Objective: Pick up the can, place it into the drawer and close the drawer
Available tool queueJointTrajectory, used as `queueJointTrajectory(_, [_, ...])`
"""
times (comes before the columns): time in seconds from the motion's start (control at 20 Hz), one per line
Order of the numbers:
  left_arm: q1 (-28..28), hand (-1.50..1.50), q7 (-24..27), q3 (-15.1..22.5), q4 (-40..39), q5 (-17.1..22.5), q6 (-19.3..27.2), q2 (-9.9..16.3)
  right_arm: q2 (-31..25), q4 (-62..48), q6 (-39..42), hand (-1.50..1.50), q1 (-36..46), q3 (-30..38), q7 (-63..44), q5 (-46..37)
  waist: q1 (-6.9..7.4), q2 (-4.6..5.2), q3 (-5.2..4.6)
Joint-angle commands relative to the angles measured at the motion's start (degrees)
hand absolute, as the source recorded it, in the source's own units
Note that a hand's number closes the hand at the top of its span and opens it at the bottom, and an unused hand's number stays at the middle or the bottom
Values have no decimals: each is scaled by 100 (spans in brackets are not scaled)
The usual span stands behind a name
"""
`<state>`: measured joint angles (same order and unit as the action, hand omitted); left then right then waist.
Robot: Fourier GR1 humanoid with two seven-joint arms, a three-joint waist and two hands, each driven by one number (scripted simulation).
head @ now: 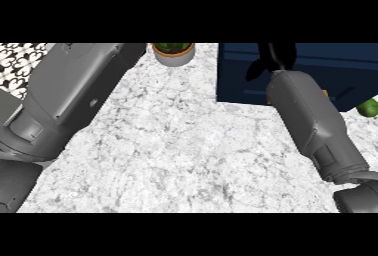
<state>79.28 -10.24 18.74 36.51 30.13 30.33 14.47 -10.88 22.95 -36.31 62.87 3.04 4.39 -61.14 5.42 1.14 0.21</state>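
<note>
No can shows anywhere in the head view. The dark blue drawer unit (325, 70) stands at the back right of the counter, cut off by the top edge. I cannot tell whether its drawer is open. My right forearm reaches up to it, and my right hand (272, 59) is in front of its dark front face. Its thumb sticks out to the lower left, and the fingers that show run straight toward the top edge, holding nothing I can see. My left forearm (70, 95) crosses the left side and leaves at the top. Its hand is out of sight.
A potted green plant in a pale pot (173, 51) stands at the back, left of the drawer unit. A green object (369, 106) peeks in at the right edge beside the unit. White marble counter (184, 150) spreads between the two forearms.
</note>
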Motion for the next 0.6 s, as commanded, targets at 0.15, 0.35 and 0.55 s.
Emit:
queueJointTrajectory(0.15, [-506, -150, -145, 41, 596, -7, -171, 282, -27, -301, -51, -150, 810, 374, 42, 265, 166, -10, -18])
queueJointTrajectory(0.35, [-595, -150, -254, -15, 917, 28, -138, 413, 29, -136, 106, -150, 836, 774, 673, 810, 124, -39, -8])
queueJointTrajectory(0.55, [-1075, -150, -160, -7, 1292, 48, -362, 654, 95, -261, -24, -150, 841, 879, 816, 852, 190, -22, -16])
